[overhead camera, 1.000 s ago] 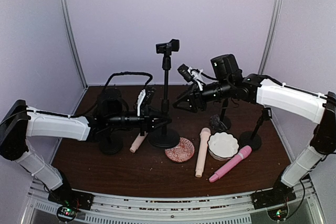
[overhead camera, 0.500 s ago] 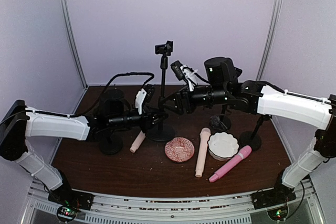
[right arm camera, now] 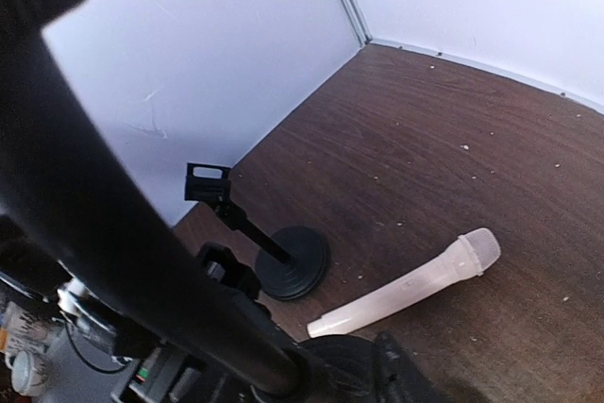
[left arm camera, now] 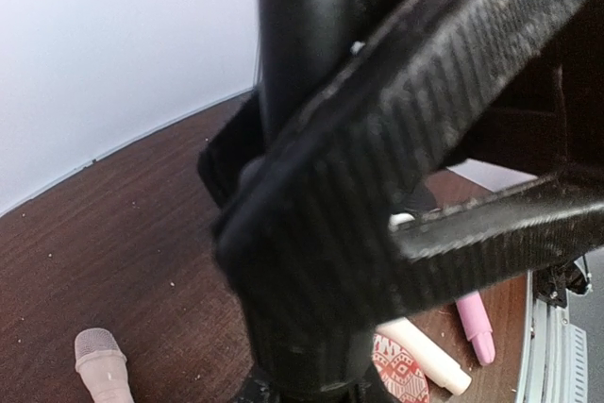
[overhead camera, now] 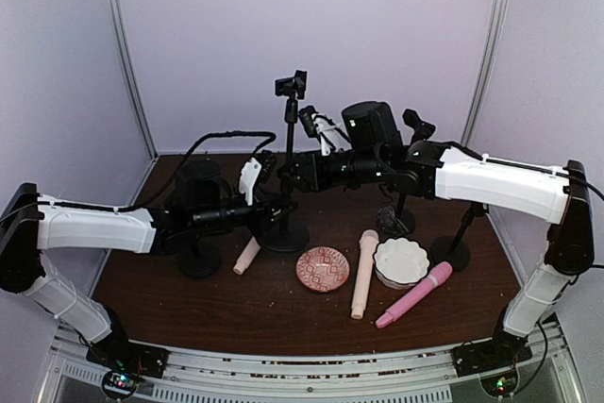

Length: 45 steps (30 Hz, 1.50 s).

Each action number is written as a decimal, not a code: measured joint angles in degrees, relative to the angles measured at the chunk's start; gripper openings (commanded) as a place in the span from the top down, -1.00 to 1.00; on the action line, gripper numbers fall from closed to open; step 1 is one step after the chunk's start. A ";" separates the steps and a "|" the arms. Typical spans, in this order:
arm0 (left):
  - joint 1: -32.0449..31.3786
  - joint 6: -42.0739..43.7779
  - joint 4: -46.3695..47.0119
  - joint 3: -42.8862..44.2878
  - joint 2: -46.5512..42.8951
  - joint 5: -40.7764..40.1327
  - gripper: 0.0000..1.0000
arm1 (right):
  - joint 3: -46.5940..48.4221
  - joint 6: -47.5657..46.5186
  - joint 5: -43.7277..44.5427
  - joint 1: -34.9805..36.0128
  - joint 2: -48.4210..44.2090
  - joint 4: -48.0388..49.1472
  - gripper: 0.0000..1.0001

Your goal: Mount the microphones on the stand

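The tall black stand rises mid-table with an empty clip at its top. My left gripper is shut on its pole just above the base; the pole crosses my carbon fingers. My right gripper is at the pole higher up, its jaws hidden. The pole runs blurred through the right wrist view. One cream microphone lies left of the base. Another cream microphone and the pink microphone lie front right.
A short stand sits behind my left arm. Two more short stands are on the right. A red patterned dish and a white scalloped bowl lie among the microphones.
My right arm has swung left until its gripper reached the tall stand's pole. The stand shifted slightly left and back with my left gripper still on it.
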 measured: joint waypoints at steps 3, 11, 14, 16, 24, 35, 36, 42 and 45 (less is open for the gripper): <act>-0.11 -0.02 0.13 0.00 0.00 -0.37 1.00 | 0.35 1.49 -1.05 0.24 0.04 0.13 0.63; -0.13 -0.37 0.13 0.00 -0.04 -0.02 1.00 | 0.87 -0.50 -5.99 -0.72 0.42 -0.04 1.00; 0.68 -0.52 0.46 0.00 -0.04 4.13 1.00 | 0.61 -2.45 -12.79 -2.60 0.42 0.42 1.00; 1.31 -0.72 0.59 0.00 -0.04 7.91 1.00 | -0.42 -4.26 -18.69 -4.11 0.37 1.73 1.00; 1.57 -0.87 -0.24 0.00 0.02 17.62 1.00 | -0.17 -14.58 -27.43 -5.64 -0.13 -2.91 0.19; 1.70 -2.25 3.23 -0.04 0.39 19.78 1.00 | -1.44 -20.39 -20.81 -9.03 -5.09 -12.55 0.08; 1.66 -2.34 4.09 -0.04 0.39 19.78 1.00 | -1.92 -20.46 -19.87 -9.81 -5.35 -13.33 0.06; 1.36 -2.56 4.61 -0.04 0.39 15.02 1.00 | -8.83 -16.35 -15.30 -9.46 -8.72 -11.02 -0.05; 1.36 -2.64 3.78 -0.04 0.39 11.41 1.00 | -10.78 -12.57 -12.74 -6.08 -9.90 -7.45 -0.06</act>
